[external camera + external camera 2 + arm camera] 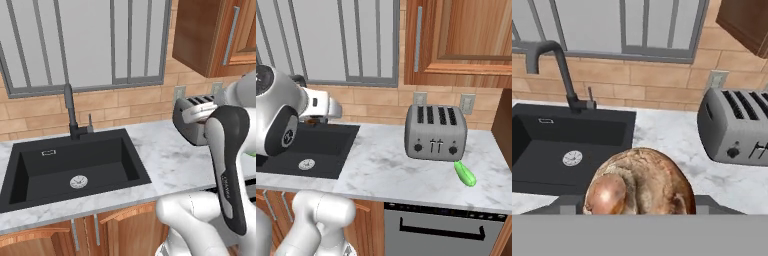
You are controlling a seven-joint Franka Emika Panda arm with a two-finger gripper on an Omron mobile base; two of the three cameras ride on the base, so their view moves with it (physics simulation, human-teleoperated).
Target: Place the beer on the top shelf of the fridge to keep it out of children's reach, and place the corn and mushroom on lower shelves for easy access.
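Observation:
The mushroom (639, 180), a round brown lump with a paler patch, sits between my gripper's (637, 206) dark tips, and the gripper is shut on it. The hand (320, 111) hovers above the counter between the sink and the toaster, well off the surface. The corn (465, 173), bright green and tapered, lies on the marble counter just in front of the toaster's right end; a sliver of it (252, 154) peeks past my arm. The beer and the fridge with its shelves are out of view.
A black sink (75, 165) with a tall dark tap (70, 112) is set in the marble counter (391, 170). A grey four-slot toaster (436, 131) stands against the brick wall. Wooden wall cabinets (456, 40) hang above it. A dishwasher front (441, 230) sits below.

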